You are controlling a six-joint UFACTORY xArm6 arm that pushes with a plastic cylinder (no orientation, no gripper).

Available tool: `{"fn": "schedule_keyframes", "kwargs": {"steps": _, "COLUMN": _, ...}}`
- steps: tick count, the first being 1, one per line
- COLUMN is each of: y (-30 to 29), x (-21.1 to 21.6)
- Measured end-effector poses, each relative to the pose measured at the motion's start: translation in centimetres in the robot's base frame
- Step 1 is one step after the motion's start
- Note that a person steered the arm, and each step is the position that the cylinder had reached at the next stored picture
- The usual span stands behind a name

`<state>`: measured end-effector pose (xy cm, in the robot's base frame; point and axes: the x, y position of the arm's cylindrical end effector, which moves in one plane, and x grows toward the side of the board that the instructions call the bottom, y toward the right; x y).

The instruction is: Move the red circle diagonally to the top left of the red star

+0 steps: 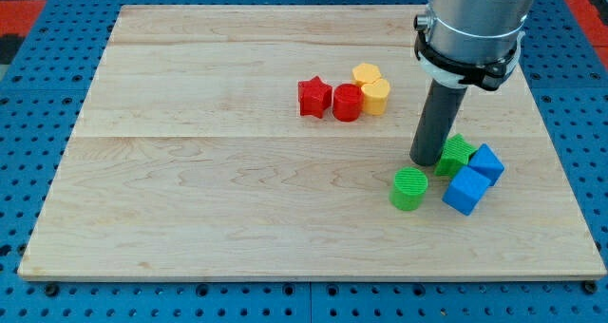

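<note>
Right now the red circle [347,104] sits just right of the red star [314,97], touching a yellow block [374,96]. Well apart, toward the view's lower right, my tip [425,161] rests on the wooden board [190,171] beside a green block [456,153], grasping nothing.
</note>
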<state>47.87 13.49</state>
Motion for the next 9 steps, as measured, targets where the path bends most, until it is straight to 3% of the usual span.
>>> {"fn": "schedule_keyframes", "kwargs": {"steps": 2, "y": -0.6, "x": 0.0}}
{"fn": "schedule_keyframes", "kwargs": {"steps": 4, "y": -2.9, "x": -2.8}}
{"fn": "schedule_keyframes", "kwargs": {"steps": 8, "y": -13.1, "x": -15.2}}
{"fn": "schedule_keyframes", "kwargs": {"steps": 9, "y": -18.1, "x": -18.6}}
